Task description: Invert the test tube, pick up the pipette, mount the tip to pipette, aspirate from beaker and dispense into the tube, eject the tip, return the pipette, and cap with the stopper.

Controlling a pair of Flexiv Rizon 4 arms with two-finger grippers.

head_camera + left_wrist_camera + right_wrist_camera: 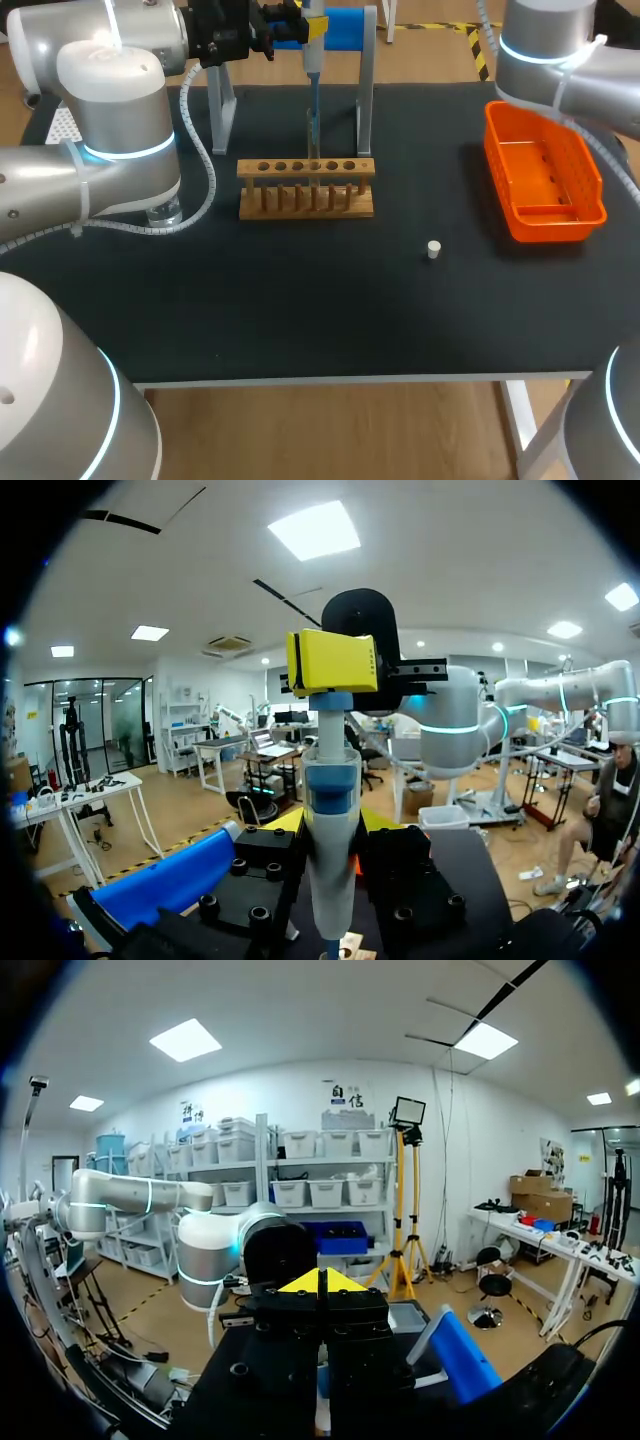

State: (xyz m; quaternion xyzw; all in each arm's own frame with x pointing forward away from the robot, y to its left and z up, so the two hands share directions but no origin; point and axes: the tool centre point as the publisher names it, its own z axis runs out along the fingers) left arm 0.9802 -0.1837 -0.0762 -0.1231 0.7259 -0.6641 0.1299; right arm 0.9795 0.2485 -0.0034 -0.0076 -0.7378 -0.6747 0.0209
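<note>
Our left gripper [283,30] is at the far side of the table [300,310], left of its middle. It is closed on the pipette [313,45], with one finger on each side of the barrel. In the left wrist view the same gripper [330,825] has the pipette [331,810] upright between its fingers, and the right gripper's closed yellow tips are on top of the pipette.

The pipette hangs straight down, and its thin lower end reaches into the test tube [312,138]. We cannot tell how deep it goes. The test tube stands upright in a middle hole of the wooden rack [306,187]. Just behind the rack is a grey stand [365,90] with a blue bar across its top.

The beaker [164,212] is to the left of the rack, mostly hidden under our left arm. The small white stopper [433,249] lies alone on the table, nearer to us and to the right of the rack. An orange basket [590,190] sits far to the right.

Our right arm comes in at the far right. In the right wrist view the right gripper [322,1282] has its yellow tips pressed together with nothing between them.
</note>
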